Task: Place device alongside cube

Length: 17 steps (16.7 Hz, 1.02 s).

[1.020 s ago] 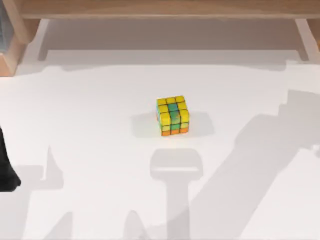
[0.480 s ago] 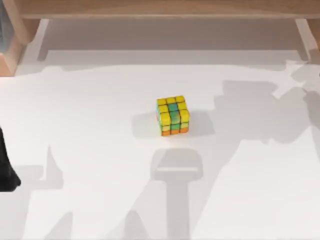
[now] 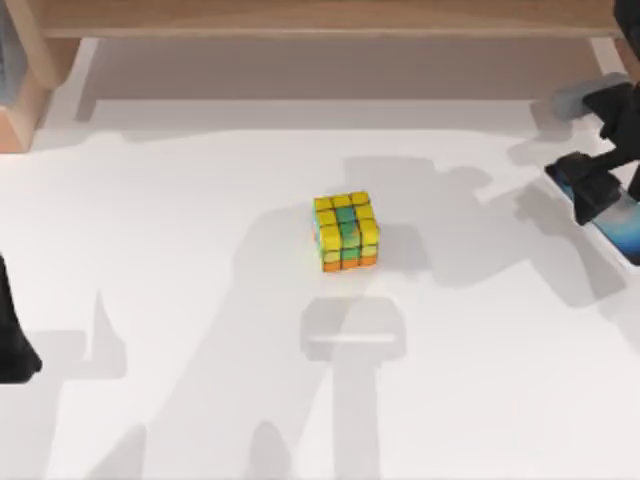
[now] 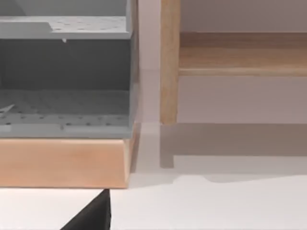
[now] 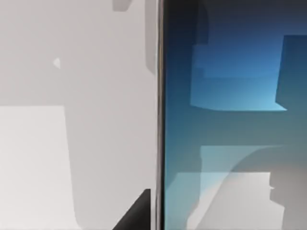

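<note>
Task not complete. The smartphone sits at the desk's right edge, toward the far right corner, well apart from the puzzle cube at the desk's centre. The right gripper is over the smartphone's far end; whether its fingers are clamped on it I cannot tell. Remaining: carry the smartphone across and set it beside the cube. The white desk between them is bare. A wooden shelf unit lines the far edge. The left arm is parked at the left edge.
</note>
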{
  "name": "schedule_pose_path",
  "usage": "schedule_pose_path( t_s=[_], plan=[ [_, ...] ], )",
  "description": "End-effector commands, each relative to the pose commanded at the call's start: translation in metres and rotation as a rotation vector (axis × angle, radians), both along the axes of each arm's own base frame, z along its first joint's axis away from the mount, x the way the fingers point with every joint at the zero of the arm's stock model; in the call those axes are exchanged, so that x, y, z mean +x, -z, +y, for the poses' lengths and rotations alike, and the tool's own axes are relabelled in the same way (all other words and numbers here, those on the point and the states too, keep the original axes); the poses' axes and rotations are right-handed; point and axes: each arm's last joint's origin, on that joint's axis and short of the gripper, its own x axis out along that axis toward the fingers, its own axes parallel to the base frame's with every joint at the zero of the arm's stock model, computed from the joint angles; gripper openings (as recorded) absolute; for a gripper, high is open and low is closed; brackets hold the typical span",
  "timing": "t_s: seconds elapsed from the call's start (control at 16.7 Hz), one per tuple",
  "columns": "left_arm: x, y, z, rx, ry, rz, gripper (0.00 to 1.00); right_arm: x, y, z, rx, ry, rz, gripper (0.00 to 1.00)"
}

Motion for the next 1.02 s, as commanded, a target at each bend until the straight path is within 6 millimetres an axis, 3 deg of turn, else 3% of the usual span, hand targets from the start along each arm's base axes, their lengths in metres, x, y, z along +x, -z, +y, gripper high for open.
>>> schedule_pose_path(
  t_s=[0.42, 0.72, 1.02],
  plan=[
    [0.000, 0.000, 0.000, 0.000, 0.000, 0.000, 1.00, -0.007, 0.007, 0.068, -0.045, 0.225, 0.099, 0.00],
    [0.000, 0.000, 0.000, 0.000, 0.000, 0.000, 1.00, -0.010, -0.008, 0.102, -0.068, 0.367, 0.054, 0.00],
    [0.000, 0.000, 0.000, 0.000, 0.000, 0.000, 1.00, -0.012, -0.027, 0.122, -0.063, 0.454, -0.015, 0.00]
  ],
)
